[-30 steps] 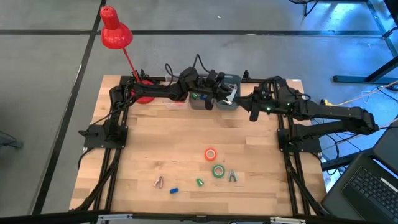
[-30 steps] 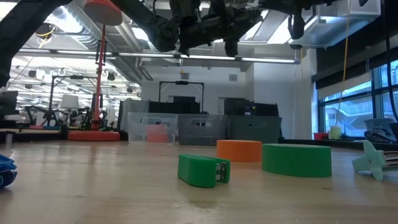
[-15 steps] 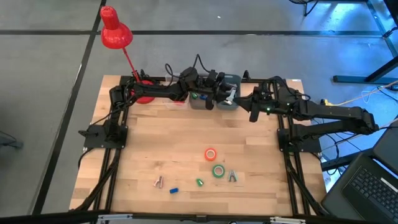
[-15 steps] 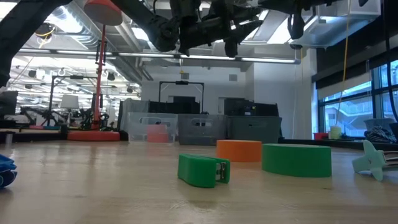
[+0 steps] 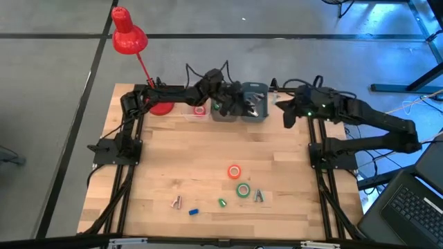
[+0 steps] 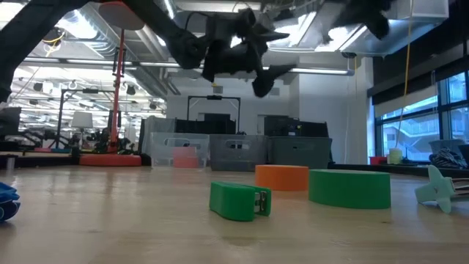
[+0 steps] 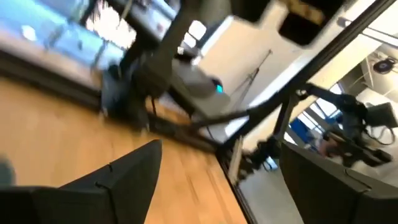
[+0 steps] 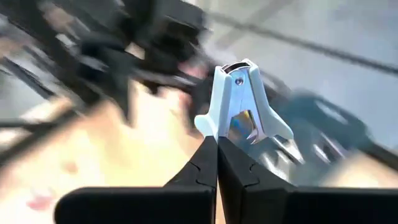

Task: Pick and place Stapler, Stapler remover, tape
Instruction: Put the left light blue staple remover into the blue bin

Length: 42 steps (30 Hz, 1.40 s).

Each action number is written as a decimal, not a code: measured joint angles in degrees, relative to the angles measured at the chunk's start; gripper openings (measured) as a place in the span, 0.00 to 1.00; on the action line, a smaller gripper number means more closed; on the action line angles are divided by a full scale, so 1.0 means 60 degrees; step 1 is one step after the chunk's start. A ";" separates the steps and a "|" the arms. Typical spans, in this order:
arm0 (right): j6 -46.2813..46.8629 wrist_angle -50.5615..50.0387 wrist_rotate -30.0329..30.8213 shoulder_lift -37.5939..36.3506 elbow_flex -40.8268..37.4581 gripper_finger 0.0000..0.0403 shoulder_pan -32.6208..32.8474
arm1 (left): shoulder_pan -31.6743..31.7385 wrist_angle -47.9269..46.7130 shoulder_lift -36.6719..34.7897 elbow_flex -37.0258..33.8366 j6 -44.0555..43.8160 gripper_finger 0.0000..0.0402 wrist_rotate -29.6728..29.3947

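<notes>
Wooden table centre bare; tape near front edge.

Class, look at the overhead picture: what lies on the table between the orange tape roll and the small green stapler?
In the high view, the green tape roll lies between the orange tape roll and the green stapler, slightly to the right of the line joining them.

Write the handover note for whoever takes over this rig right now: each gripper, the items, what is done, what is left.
Left gripper: open, empty, above the grey bins at the table's far edge.
Right gripper: shut on a pale staple remover, raised beside the bins.
On the table near the front: red-orange tape, green tape, second staple remover, green stapler.
Done: cannot tell what is in the bins.
Left: place the held remover, then move those four.
</notes>
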 joint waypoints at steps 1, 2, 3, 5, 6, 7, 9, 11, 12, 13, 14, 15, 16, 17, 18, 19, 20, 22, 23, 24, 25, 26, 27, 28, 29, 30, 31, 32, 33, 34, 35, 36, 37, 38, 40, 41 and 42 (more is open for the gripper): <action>-0.0007 -0.0409 -0.0293 0.0011 -0.0004 0.00 -0.0301 | -0.0063 -0.0109 -0.0014 -0.0145 -0.0013 0.77 0.0049; -0.0042 -0.0616 -0.0749 0.0057 -0.0079 0.00 -0.0650 | -0.0154 -0.0150 -0.0075 -0.0324 -0.0014 0.77 0.0003; -0.0099 -0.0690 -0.1202 0.0122 -0.0193 0.00 -0.1000 | -0.0278 -0.0152 -0.0148 -0.0475 0.0048 0.77 -0.0169; -0.0401 -0.0710 -0.2113 0.0335 -0.0543 0.00 -0.1748 | -0.0480 -0.0150 -0.0438 -0.0742 0.0277 0.76 -0.0744; -0.0590 -0.0681 -0.2500 0.0524 -0.0722 0.00 -0.2113 | -0.0576 -0.0141 -0.0593 -0.0833 0.0429 0.76 -0.1064; -0.0776 -0.0522 -0.2865 0.0762 -0.0872 0.00 -0.2490 | -0.0661 -0.0128 -0.0772 -0.0910 0.0595 0.76 -0.1458; -0.1123 -0.0024 -0.3705 0.1375 -0.1099 0.00 -0.3260 | -0.0799 -0.0529 -0.1191 -0.1043 0.1101 0.76 -0.2221; -0.1528 0.0579 -0.4563 0.2194 -0.1113 0.00 -0.3901 | -0.0971 -0.1463 -0.1740 -0.1051 0.1953 0.76 -0.3108; -0.1767 0.0857 -0.4858 0.2633 -0.1057 0.00 -0.4142 | -0.1074 -0.2092 -0.2065 -0.1053 0.2472 0.76 -0.3548; -0.2050 0.0992 -0.4953 0.3095 -0.0946 0.00 -0.4350 | -0.1202 -0.2636 -0.2401 -0.1053 0.3022 0.76 -0.4024; -0.2335 0.1009 -0.4968 0.3576 -0.0764 0.00 -0.4559 | -0.1343 -0.3232 -0.2718 -0.1049 0.3553 0.76 -0.4531; -0.2646 0.0998 -0.4966 0.4055 -0.0554 0.00 -0.4771 | -0.1473 -0.3822 -0.3033 -0.1049 0.4056 0.76 -0.4961; -0.2907 0.0969 -0.4976 0.4532 -0.0350 0.00 -0.4976 | -0.1621 -0.4388 -0.3331 -0.1049 0.4433 0.76 -0.5397; -0.3115 0.0871 -0.5021 0.5025 -0.0146 0.00 -0.5159 | -0.1754 -0.4895 -0.3622 -0.1051 0.4731 0.76 -0.5755; -0.3339 0.0677 -0.5079 0.5517 0.0066 0.00 -0.5312 | -0.1885 -0.5221 -0.3881 -0.1050 0.4995 0.76 -0.6125; -0.3590 0.0458 -0.5087 0.5969 0.0260 0.00 -0.5439 | -0.2013 -0.5555 -0.4140 -0.1051 0.5180 0.76 -0.6480; -0.3835 0.0227 -0.5087 0.6404 0.0480 0.00 -0.5534 | -0.2116 -0.5888 -0.4386 -0.1049 0.5284 0.76 -0.6783; -0.4213 -0.0113 -0.5081 0.7155 0.0908 0.00 -0.5659 | -0.2268 -0.6446 -0.4826 -0.1049 0.5350 0.76 -0.7390; -0.4347 -0.0332 -0.5078 0.7501 0.1101 0.00 -0.5687 | -0.2330 -0.6722 -0.5011 -0.1049 0.5343 0.76 -0.7701; -0.4477 -0.0468 -0.5069 0.7792 0.1249 0.00 -0.5694 | -0.2385 -0.6940 -0.5203 -0.1049 0.5319 0.76 -0.8000; -0.4556 -0.0526 -0.5039 0.8045 0.1383 0.00 -0.5697 | -0.2421 -0.7287 -0.5428 -0.1053 0.5248 0.76 -0.8326; -0.4666 -0.0538 -0.5007 0.8252 0.1505 0.00 -0.5697 | -0.2455 -0.7520 -0.5620 -0.1053 0.5244 0.76 -0.8636; -0.4768 -0.0535 -0.4981 0.8422 0.1609 0.00 -0.5697 | -0.2476 -0.7676 -0.5813 -0.1053 0.5242 0.76 -0.8929; -0.4798 -0.0527 -0.4910 0.8577 0.1694 0.00 -0.5695 | -0.2509 -0.7985 -0.6042 -0.1053 0.5185 0.76 -0.9174; -0.4821 -0.0527 -0.4810 0.8734 0.1761 0.00 -0.5690 | -0.2506 -0.8244 -0.6234 -0.1053 0.5121 0.76 -0.9401; -0.4823 -0.0520 -0.4786 0.8871 0.1785 0.00 -0.5690 | -0.2516 -0.8378 -0.6419 -0.1053 0.5070 0.76 -0.9568; -0.4818 -0.0557 -0.4788 0.8981 0.1785 0.00 -0.5690 | -0.2529 -0.8537 -0.6619 -0.1053 0.5004 0.76 -0.9662; -0.4812 -0.0580 -0.4779 0.9066 0.1785 0.00 -0.5694 | -0.2555 -0.8725 -0.6815 -0.1053 0.4974 0.76 -0.9755; -0.4807 -0.0565 -0.4773 0.9137 0.1785 0.00 -0.5697 | -0.2578 -0.8827 -0.6991 -0.1053 0.4960 0.76 -0.9857; -0.4812 -0.0590 -0.4754 0.9191 0.1767 0.00 -0.5694 | -0.2611 -0.8859 -0.7161 -0.1053 0.4961 0.76 -0.9960; -0.4816 -0.0660 -0.4754 0.9271 0.1760 0.00 -0.5690 | -0.2645 -0.8925 -0.7335 -0.1053 0.4969 0.76 -1.0043; -0.4822 -0.0691 -0.4747 0.9354 0.1753 0.00 -0.5690 | -0.2675 -0.8993 -0.7494 -0.1053 0.4972 0.76 -1.0068; -0.4823 -0.0705 -0.4727 0.9393 0.1752 0.00 -0.5685 | -0.2697 -0.8977 -0.7626 -0.1053 0.4975 0.76 -1.0067; -0.4827 -0.0708 -0.4694 0.9404 0.1752 0.00 -0.5679 | -0.2699 -0.8967 -0.7750 -0.1053 0.4978 0.76 -1.0070; -0.4822 -0.0696 -0.4685 0.9426 0.1752 0.00 -0.5679 | -0.2695 -0.9013 -0.7973 -0.1053 0.4980 0.76 -1.0071; -0.4812 -0.0693 -0.4687 0.9431 0.1752 0.00 -0.5679 | -0.2692 -0.9036 -0.8053 -0.1053 0.4982 0.76 -1.0123; -0.4790 -0.0693 -0.4685 0.9430 0.1752 0.01 -0.5679 | -0.2691 -0.9032 -0.8136 -0.1053 0.4989 0.76 -1.0182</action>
